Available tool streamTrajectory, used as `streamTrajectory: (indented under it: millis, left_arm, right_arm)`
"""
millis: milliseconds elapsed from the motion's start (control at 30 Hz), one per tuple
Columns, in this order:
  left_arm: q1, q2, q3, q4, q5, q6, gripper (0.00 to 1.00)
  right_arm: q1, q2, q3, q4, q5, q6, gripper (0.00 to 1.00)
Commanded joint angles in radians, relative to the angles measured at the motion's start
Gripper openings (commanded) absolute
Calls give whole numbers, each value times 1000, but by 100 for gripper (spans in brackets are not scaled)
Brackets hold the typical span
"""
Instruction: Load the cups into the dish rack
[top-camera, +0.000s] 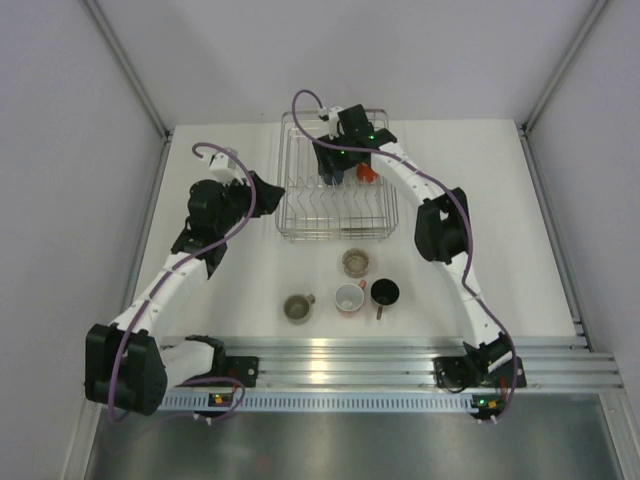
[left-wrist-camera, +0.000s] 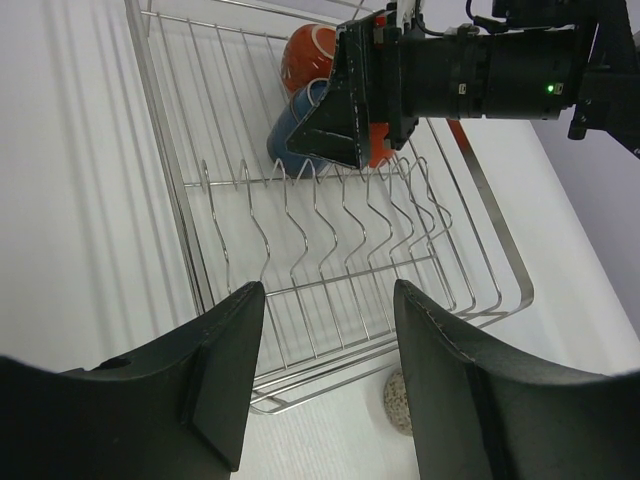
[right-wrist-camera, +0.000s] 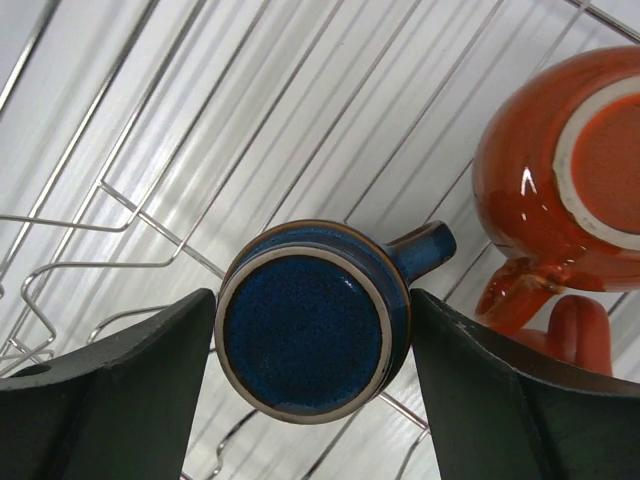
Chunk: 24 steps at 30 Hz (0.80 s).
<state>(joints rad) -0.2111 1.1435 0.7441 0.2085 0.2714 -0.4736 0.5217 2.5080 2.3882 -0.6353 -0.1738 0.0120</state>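
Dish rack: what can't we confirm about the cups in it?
Right wrist: right gripper flanks the dark blue cup; contact unclear; orange cup cut by frame edge.
Top external: right gripper overlaps the cups in the dish rack.
Left wrist: right gripper hides most of an orange patch beside the dark blue cup; identity unclear.

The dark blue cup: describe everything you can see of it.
The dark blue cup is a small glazed ceramic mug, speckled blue with a brownish edge around its foot. It is upside down, base to the right wrist camera, its single loop handle pointing toward the orange cup, which it does not touch. It sits inside the dish rack over the wires, and the right pincer grips it on both sides.
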Motion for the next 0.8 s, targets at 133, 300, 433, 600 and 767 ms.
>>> streamTrajectory:
  millis: [133,300,433,600,767]
  left_arm:
    - [6,-31,-14,48,12,-8,60]
    - [6,-34,-15,49,14,-14,60]
    - [6,-39,-17,52,18,-19,60]
    - [6,-48,-17,54,17,-16,60]
    - [6,-54,-14,54,12,-11,60]
  right_arm:
    - [46,-84,5,46,-6,19,77]
    - [47,-94,5,46,17,11,77]
    - [46,-107,-14,63,75,9,77]
    - [47,-169,-110,181,169,16,78]
    - [43,-207,-118,308,194,8,79]
